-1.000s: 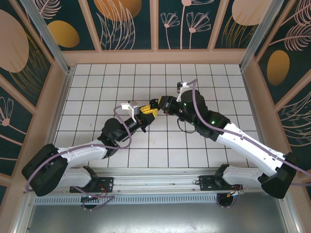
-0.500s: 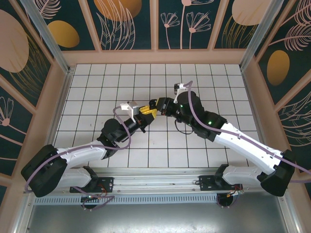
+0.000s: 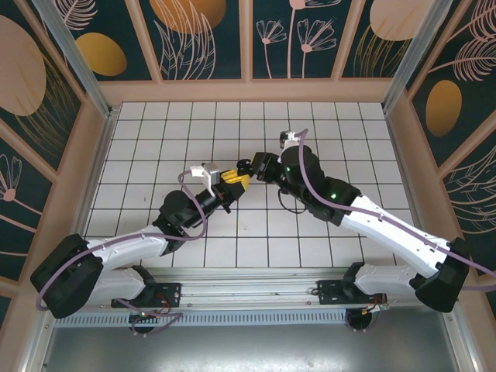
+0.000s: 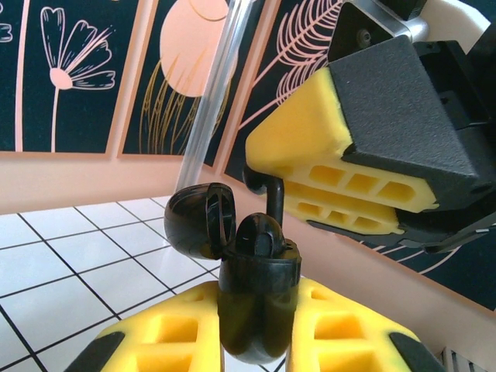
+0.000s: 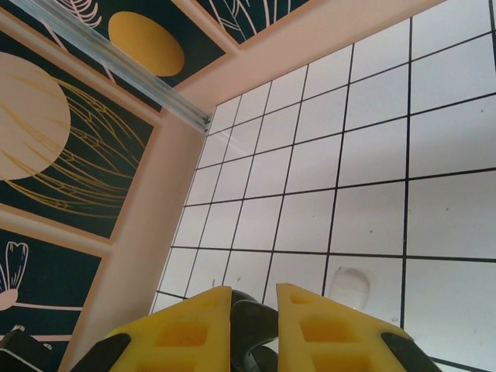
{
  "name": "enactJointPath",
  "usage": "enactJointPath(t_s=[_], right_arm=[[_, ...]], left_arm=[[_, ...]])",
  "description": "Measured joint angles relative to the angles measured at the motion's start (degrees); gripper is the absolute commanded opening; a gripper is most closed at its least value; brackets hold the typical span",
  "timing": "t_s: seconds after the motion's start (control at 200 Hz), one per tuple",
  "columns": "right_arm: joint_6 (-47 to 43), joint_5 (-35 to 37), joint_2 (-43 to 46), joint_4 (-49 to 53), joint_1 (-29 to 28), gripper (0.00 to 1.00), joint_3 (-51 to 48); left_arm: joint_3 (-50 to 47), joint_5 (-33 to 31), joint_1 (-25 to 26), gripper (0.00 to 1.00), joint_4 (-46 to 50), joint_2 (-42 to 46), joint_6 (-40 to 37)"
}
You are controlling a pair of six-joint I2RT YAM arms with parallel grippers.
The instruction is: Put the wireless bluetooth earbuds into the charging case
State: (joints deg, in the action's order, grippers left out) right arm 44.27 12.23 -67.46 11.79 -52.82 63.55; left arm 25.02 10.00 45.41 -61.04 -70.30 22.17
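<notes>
My left gripper (image 4: 256,314) is shut on the black charging case (image 4: 256,294), held upright with its lid (image 4: 198,221) swung open to the left. One black earbud (image 4: 260,232) sits in the case's mouth. Just above it my right gripper (image 5: 253,298) is shut on a second black earbud (image 5: 252,329). That earbud's thin stem (image 4: 275,194) points down to the case's opening, right behind the seated one. In the top view the left gripper (image 3: 235,180) and the right gripper (image 3: 249,166) meet tip to tip over the middle of the tiled table (image 3: 349,132).
Peach-coloured walls with dark floral panels (image 3: 248,39) fence the table on three sides. A small clear blister or drop (image 5: 346,285) marks one tile below the right gripper. Both arms stretch in from the near edge and cross the middle tiles.
The right gripper has crept a little left, closer to the left gripper and the case. The left gripper has barely shifted. Both grips are unchanged.
</notes>
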Motion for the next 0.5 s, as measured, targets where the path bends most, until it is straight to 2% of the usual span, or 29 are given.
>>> enactJointPath(t_s=[0.5], right_arm=[[-0.02,3.89,-2.49,0.28,-3.23,0.18,1.75]], left_arm=[[0.00,-1.53,-0.02,0.00,2.58,0.63,-0.94]])
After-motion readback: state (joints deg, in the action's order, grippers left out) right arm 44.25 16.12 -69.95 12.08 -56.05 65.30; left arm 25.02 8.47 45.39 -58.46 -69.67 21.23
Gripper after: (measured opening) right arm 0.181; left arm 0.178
